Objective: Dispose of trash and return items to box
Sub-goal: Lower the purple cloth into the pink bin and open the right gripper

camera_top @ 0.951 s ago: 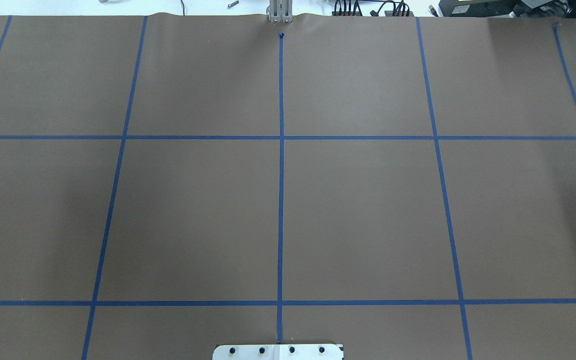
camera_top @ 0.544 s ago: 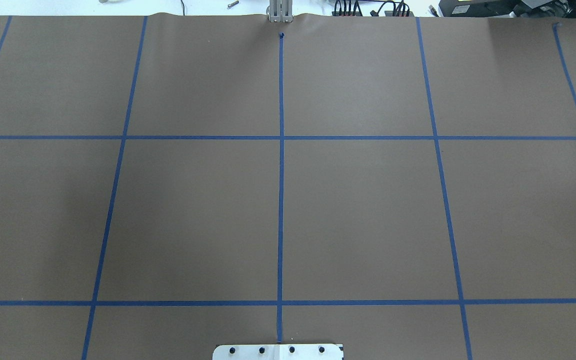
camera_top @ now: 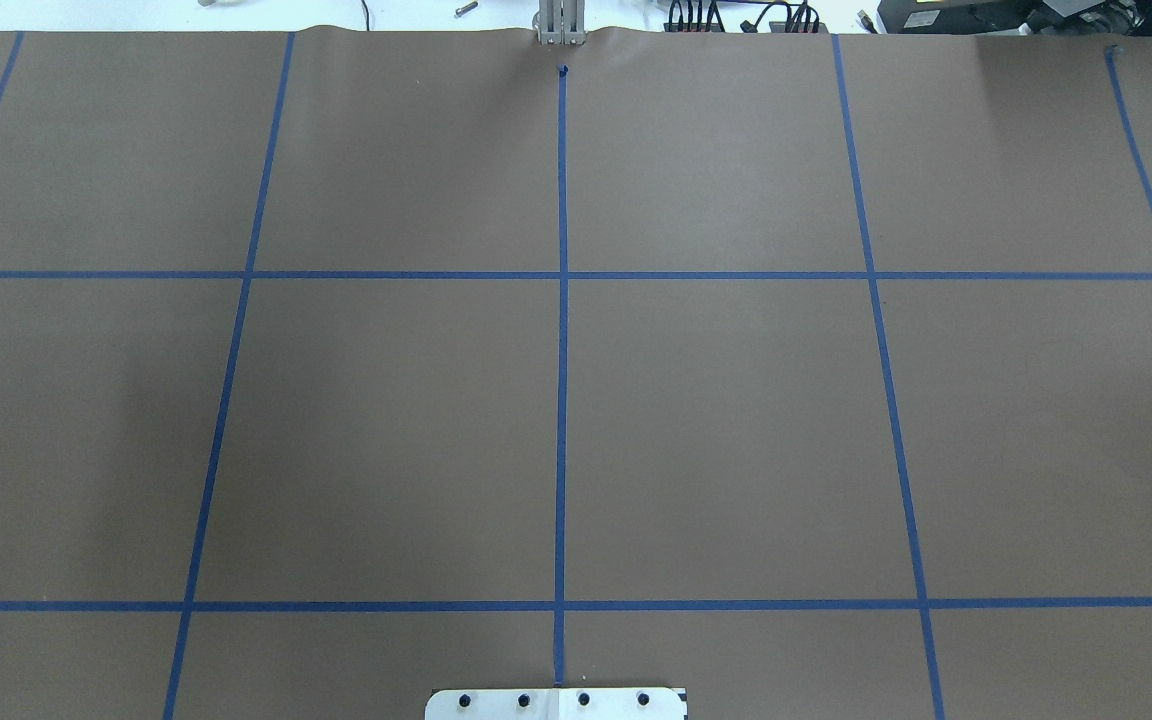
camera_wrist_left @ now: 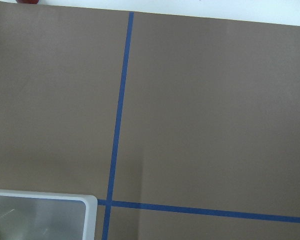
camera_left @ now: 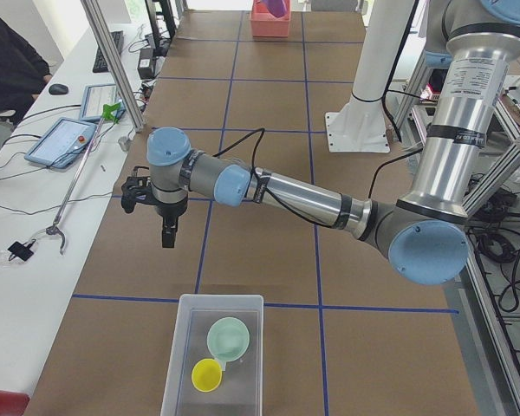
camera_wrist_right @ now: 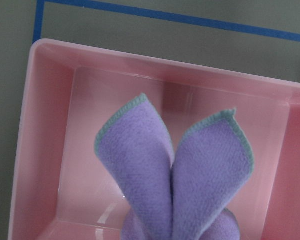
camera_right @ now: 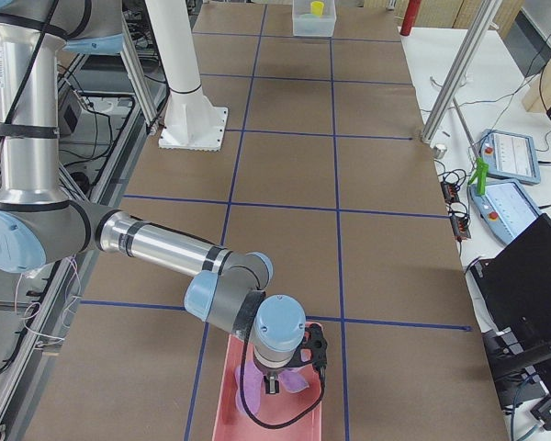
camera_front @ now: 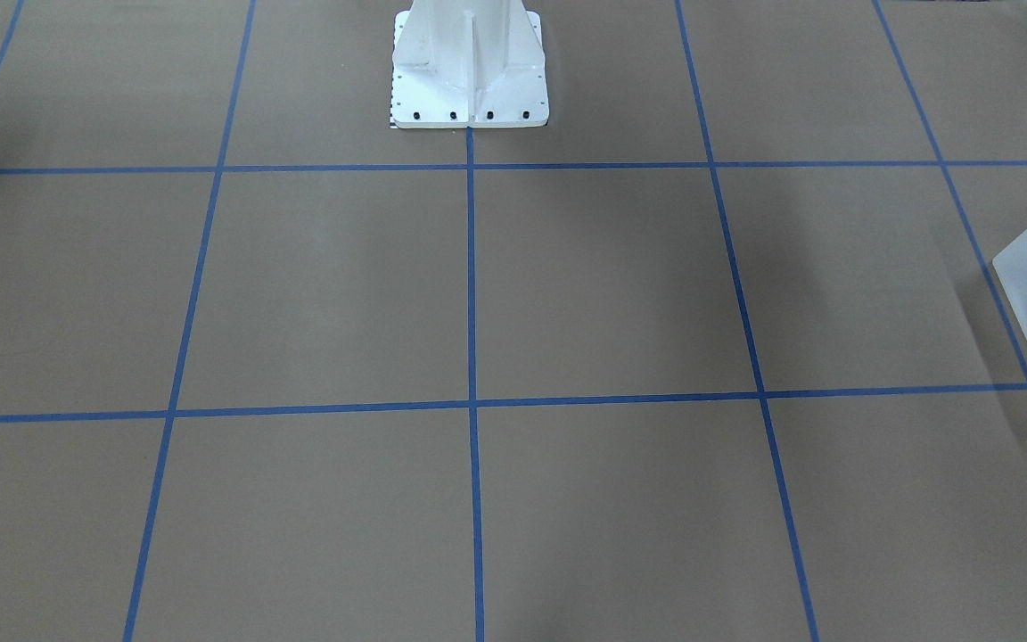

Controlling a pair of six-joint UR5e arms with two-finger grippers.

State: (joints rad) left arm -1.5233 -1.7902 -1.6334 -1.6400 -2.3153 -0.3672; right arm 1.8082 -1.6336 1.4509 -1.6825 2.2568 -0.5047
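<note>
On the middle of the surface point(camera_top: 716, 420), nothing has moved. The green bowl point(camera_left: 228, 337) sits in the box point(camera_left: 221, 300), so that looks done. I cannot tell if the left end effector point(camera_left: 167, 237) is apart; the right end effector point(camera_right: 274, 383) is not apart.

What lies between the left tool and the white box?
Between the left tool and the box: only brown paper crossed by one blue tape line, shown in the exterior left view.
</note>
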